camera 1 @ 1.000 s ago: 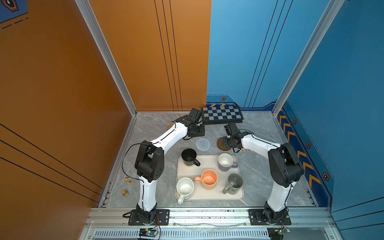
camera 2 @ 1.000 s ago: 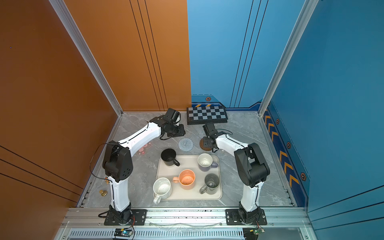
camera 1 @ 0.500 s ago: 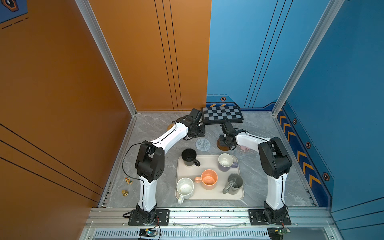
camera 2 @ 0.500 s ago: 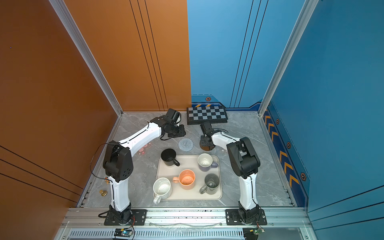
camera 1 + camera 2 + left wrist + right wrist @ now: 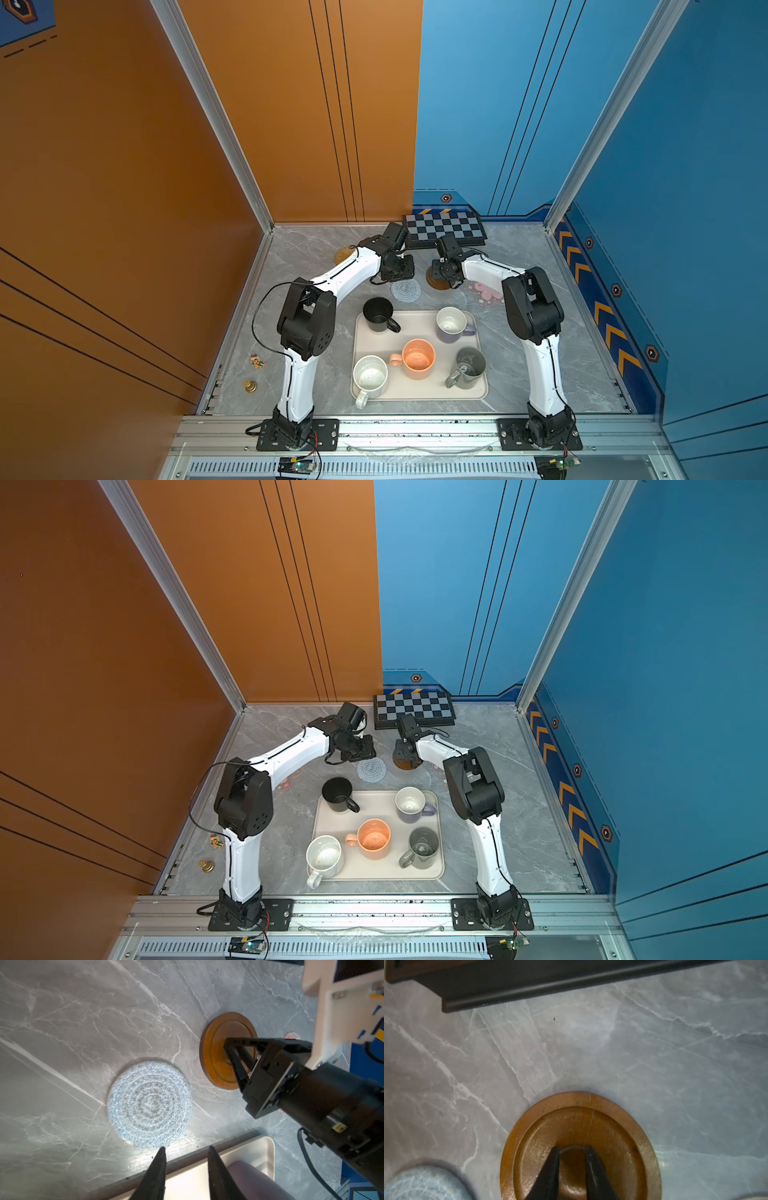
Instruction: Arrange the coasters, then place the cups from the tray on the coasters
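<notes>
The right gripper [image 5: 572, 1148] stands tips-down on the round brown wooden coaster [image 5: 579, 1126]. Its fingers are a narrow gap apart with nothing between them, and the tips meet the recessed middle of the disc. The coaster lies flat on the grey marbled desk [image 5: 654, 1053]. Ahead of this gripper, past a strip of bare desk, runs the dark edge of the checkered board [image 5: 529, 985]. On the side toward the other arm lies the round grey-blue knitted coaster [image 5: 149, 1103], near the wooden one but apart from it.

The left gripper [image 5: 186, 1148] hangs over the desk, fingers moderately apart and empty. Its tips show at the knitted coaster's edge; whether over it or just beside it I cannot tell.

Just past that coaster, on the robot's side of both grippers, sits the cream-white tray [image 5: 249, 1147]. It holds all five mugs:
- the black mug [image 5: 378, 313] is at the corner nearest the left gripper
- the lavender mug [image 5: 451, 324] is at the corner nearest the right gripper
- the peach-orange mug [image 5: 417, 357] is in the middle
- the grey mug [image 5: 469, 363] and the speckled white mug [image 5: 370, 376] are farthest off, the white one's handle poking over the rim

A pink flower coaster [image 5: 486, 293] lies beside the right arm, behind its gripper. The second pink coaster [image 5: 289, 785] shows partly under the left arm. The woven straw coaster [image 5: 344, 253] lies behind the left wrist, partly hidden. A brass trinket [image 5: 249, 385] and a small figurine [image 5: 257, 361] sit well away from both grippers, by the desk's edge.
</notes>
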Robot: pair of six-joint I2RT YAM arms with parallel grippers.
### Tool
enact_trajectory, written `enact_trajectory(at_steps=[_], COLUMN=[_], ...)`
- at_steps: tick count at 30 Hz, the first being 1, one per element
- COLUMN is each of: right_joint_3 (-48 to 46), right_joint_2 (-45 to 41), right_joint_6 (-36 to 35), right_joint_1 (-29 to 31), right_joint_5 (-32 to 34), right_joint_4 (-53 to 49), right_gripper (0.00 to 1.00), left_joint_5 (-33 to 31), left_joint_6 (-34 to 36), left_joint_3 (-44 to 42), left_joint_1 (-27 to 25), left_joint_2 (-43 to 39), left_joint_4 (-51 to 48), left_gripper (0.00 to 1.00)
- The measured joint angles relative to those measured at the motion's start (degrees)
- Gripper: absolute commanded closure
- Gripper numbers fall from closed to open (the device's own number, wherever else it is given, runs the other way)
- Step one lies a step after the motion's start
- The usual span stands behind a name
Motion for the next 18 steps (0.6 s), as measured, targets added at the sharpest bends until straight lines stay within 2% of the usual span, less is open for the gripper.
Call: enact_trajectory(at_steps=[10,18], right_joint_3=[3.5,3.5], right_joint_2=[2.2,2.2], right_joint_6=[0.1,-0.1], right_joint_1=[-1.8,-7.6], right_joint_5=[0.0,0.0], right_joint_4=[-1.0,-1.1], right_gripper=[0.75,0.75], left_joint_5=[0.9,0.9], left_joint_6=[-0.4,-0.6], left_joint_3=[0.0,-0.1], left_joint_1=[-0.1,-0.1], left_joint_2=[1.2,1.2], left_joint_4=[0.0,0.0], left_gripper=[0.66,0.66])
